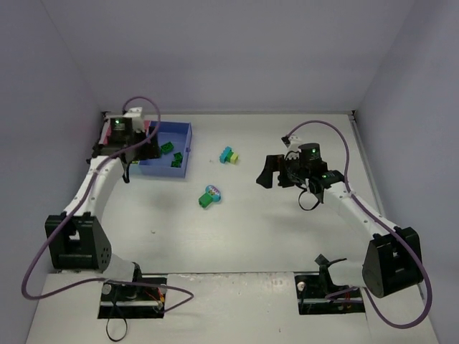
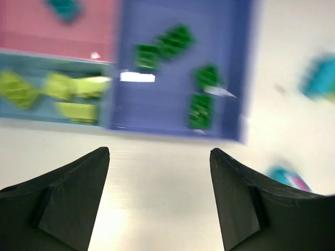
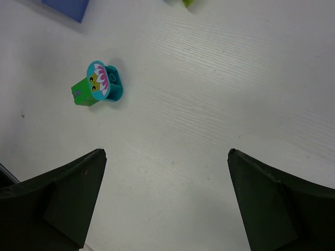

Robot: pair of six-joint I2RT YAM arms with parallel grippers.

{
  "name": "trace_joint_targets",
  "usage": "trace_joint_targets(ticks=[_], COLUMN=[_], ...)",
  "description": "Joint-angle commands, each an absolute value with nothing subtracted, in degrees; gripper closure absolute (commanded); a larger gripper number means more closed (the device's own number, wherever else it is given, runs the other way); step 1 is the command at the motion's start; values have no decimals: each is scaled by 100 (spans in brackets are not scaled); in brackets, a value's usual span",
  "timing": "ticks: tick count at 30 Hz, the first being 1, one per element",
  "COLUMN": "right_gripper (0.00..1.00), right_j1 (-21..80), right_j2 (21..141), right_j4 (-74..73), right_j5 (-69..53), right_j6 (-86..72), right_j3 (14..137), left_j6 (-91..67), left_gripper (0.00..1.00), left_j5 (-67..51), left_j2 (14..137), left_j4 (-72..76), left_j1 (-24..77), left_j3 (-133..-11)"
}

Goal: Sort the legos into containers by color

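Left gripper (image 2: 159,151) open, empty, above white desk (image 2: 157,209); shallow blue plastic tray (image 2: 167,104) holding dark green lego bricks (image 2: 200,110) just ahead. Right gripper (image 3: 166,152) open, empty; joined green-and-teal lego with flower sticker (image 3: 97,86) ahead-left. Risk: joined colours likely mis-sorted; small brick may skid aside.

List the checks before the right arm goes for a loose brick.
1. Right pincer open and empty: ok.
2. Left pincer open and empty: ok.
3. Green-teal piece lies free, nothing around it: ok.
4. Blue tray holds only green bricks: ok.
5. Everything sorted: not ok; teal-yellow pair also loose.
6. Loose pieces single-coloured: not ok; both mix colours.
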State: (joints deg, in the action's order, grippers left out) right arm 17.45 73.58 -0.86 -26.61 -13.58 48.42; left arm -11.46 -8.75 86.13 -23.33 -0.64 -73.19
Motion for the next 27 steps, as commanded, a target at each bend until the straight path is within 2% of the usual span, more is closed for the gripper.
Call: trace_joint_targets(ticks=[1,8,22,27], right_gripper=[2,2,2,2], right_j1=[1758,1942,2057,2048], right_j2=[7462,7725,7550,7453], right_j4=[378,501,501,483], right_j5=[-2909,-3120,-3129,-3120], right_j6=[-1204,-1257,-1318,-1353], right_j3=[5247,5335,5142,5054], left_j6=[-967,-203,-70,-26], left_gripper=[29,29,30,38], left_j5=[-1544,-1801,-1837,-1749], left_j2=[7999,7857,9061,9509], left_j4=[-2171,-2022,-1258,-1362], left_j1=[884,2372,2891,2909], left_j3=[-6814,-5933,-5818,-6029])
